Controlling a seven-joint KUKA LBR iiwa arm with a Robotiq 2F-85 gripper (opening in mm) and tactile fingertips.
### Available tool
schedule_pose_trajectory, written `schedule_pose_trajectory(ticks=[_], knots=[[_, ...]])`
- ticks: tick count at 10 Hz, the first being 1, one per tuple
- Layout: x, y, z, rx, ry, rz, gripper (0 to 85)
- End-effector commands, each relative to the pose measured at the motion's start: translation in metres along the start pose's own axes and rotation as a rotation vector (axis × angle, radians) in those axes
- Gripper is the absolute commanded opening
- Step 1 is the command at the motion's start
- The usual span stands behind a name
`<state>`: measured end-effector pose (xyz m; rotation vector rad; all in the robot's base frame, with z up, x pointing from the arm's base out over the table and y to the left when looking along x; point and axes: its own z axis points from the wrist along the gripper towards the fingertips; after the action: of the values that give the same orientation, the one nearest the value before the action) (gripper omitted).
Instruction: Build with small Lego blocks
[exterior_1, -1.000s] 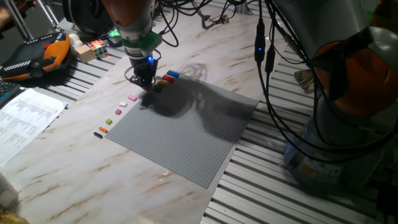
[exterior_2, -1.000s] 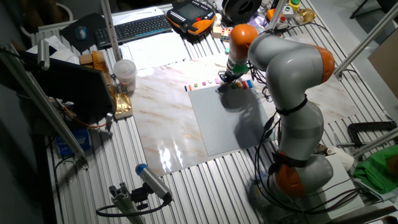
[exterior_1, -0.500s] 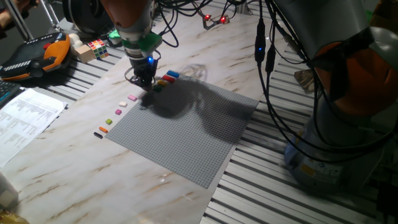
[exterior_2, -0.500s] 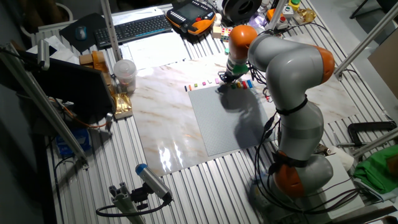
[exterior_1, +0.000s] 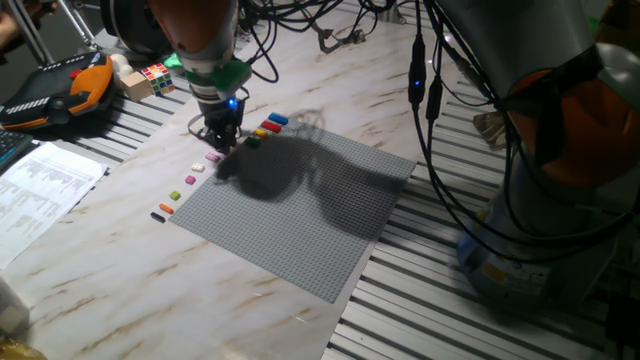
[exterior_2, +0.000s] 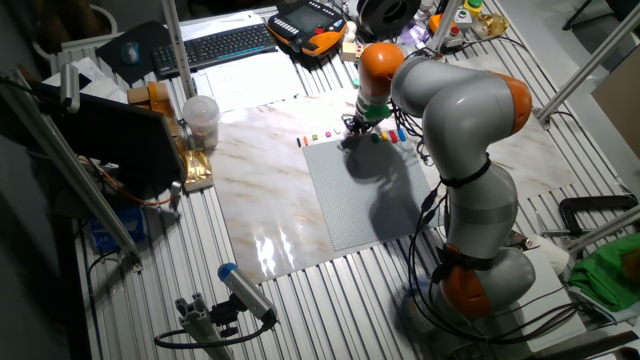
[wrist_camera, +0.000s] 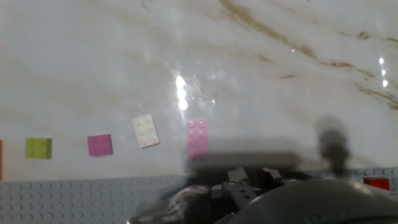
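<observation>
The small Lego blocks lie in a row on the marble table along the grey baseplate's (exterior_1: 300, 210) far edge: blue (exterior_1: 277, 119), red, yellow, green (exterior_1: 253, 141), pink (exterior_1: 213, 157), white (exterior_1: 198, 167), magenta (exterior_1: 189, 180), lime green, orange (exterior_1: 166, 208), black (exterior_1: 157, 216). My gripper (exterior_1: 222, 140) hangs low between the green and pink blocks. The hand view shows the pink block (wrist_camera: 198, 138) just ahead of my dark, blurred fingers (wrist_camera: 237, 178), with white (wrist_camera: 145, 130) and magenta (wrist_camera: 99, 144) to its left. Nothing shows between the fingers, and their gap is unclear.
A multicoloured puzzle cube (exterior_1: 156, 76) and an orange-black pendant (exterior_1: 60, 90) sit on the slatted bench at the far left, with printed paper (exterior_1: 40, 190) nearby. Black cables (exterior_1: 430, 120) hang at the right. In the other fixed view a keyboard (exterior_2: 215, 45) lies behind the table.
The arm has shifted left along the block row, from over the green and red blocks to beside the pink one. No block has moved.
</observation>
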<state>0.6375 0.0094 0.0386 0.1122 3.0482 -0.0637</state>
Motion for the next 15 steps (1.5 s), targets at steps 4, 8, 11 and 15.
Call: schedule_pose_trajectory(ticks=[4, 8, 11, 15], knots=[[-0.008, 0.011, 0.004, -0.016, -0.002, 0.031, 31.0], [-0.011, 0.018, 0.006, -0.02, -0.006, 0.044, 33.0], [-0.011, 0.02, 0.01, -0.022, -0.009, 0.049, 32.7], [-0.012, 0.021, 0.013, -0.022, -0.007, 0.05, 32.3]])
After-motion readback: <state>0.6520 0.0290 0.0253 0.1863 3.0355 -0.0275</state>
